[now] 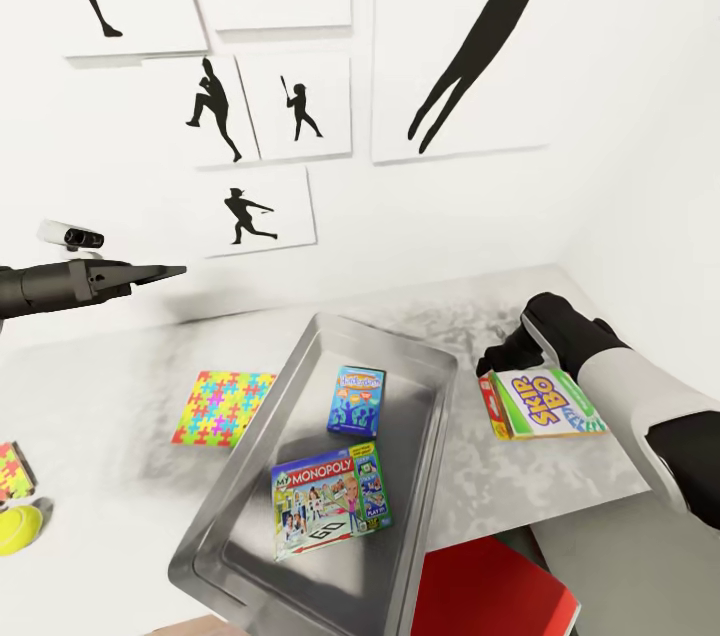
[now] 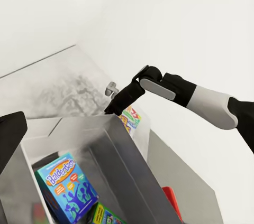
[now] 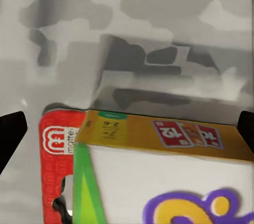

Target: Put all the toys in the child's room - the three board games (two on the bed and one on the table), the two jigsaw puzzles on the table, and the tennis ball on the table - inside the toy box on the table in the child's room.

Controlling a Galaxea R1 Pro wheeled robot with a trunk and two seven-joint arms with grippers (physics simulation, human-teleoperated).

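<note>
A pale, mottled table (image 1: 120,386) spans the middle of the head view, below a white wall hung with black silhouette prints (image 1: 268,106). At centre sits the toy box (image 1: 250,476), a shallow grey metal tray, holding a Monopoly game (image 1: 330,501) in its lower half and a blue Balderdash game (image 1: 358,400) above it. At the right edge the right arm (image 1: 640,416) reaches in; its gripper (image 1: 497,356) is at the far end of the Skip-Bo game (image 1: 545,404), which lies on the table just right of the box, and the fingertips (image 3: 11,134) stand wide to either side of that end, not closed on it. At middle left the left gripper (image 1: 150,273) hovers above the table, its fingers wide open and holding nothing. A jigsaw puzzle (image 1: 222,406) lies left of the box, a second puzzle (image 1: 10,471) and the tennis ball (image 1: 18,528) at the lower left edge. A red object (image 1: 480,591) shows at the bottom.
</note>
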